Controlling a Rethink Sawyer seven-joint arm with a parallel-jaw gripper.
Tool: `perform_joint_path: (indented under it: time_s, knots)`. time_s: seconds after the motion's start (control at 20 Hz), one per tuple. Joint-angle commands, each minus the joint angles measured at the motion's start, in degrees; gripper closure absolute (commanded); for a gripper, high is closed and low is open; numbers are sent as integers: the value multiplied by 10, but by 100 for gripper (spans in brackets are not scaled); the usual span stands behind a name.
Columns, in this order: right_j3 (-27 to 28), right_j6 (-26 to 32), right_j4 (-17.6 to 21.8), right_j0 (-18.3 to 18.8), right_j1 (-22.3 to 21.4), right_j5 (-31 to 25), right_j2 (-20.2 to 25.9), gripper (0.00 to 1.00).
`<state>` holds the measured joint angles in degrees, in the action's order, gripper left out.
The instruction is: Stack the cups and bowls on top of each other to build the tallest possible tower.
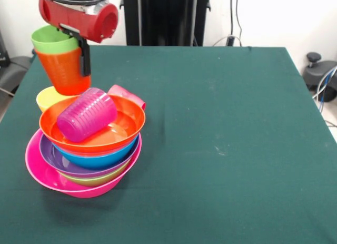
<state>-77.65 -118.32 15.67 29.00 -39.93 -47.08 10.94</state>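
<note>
**Glossy plastic stack leaning, cups held above it**

Glossy bowls sit nested at about 8 o'clock on the green counter (221,149): the pink bowl (39,173) as base, then a green bowl (100,179) barely showing, a purple bowl (52,158), a blue bowl (100,159) and an orange bowl (124,123) on top. The nest is visibly skewed, each rim shifted off the one below. A purple cup (87,115) lies on its side inside the orange bowl, mouth toward 2 o'clock. Behind the tower, at its 11 o'clock, stands a yellow cup (46,99); at its 1 o'clock a pink cup (126,95) lies tipped against the orange rim.

The risk, as I judge it: the toppled purple cup fills the landing spot, so anything lowered there would meet a rounded, rolling side instead of a flat base. A push could also slide the skewed bowls further and spill the pile.

The claw (83,57) hangs at 10 o'clock, above the yellow cup. It grips an orange cup (63,70) with a green cup (52,40) nested inside; one dark finger (84,59) runs down the orange cup's outer wall, pinching the walls against a finger hidden inside. The held pair is clear of everything below.
</note>
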Motion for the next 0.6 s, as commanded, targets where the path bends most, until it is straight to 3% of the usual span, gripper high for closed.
perform_joint_path:
  time_s: [0.05,0.3,0.6]
  knots:
    - [31,-39,-8,-44,42,-39,16,100]
    - [50,-64,-12,-70,57,-40,3,100]
    - [54,-53,-27,-76,48,-58,-8,100]
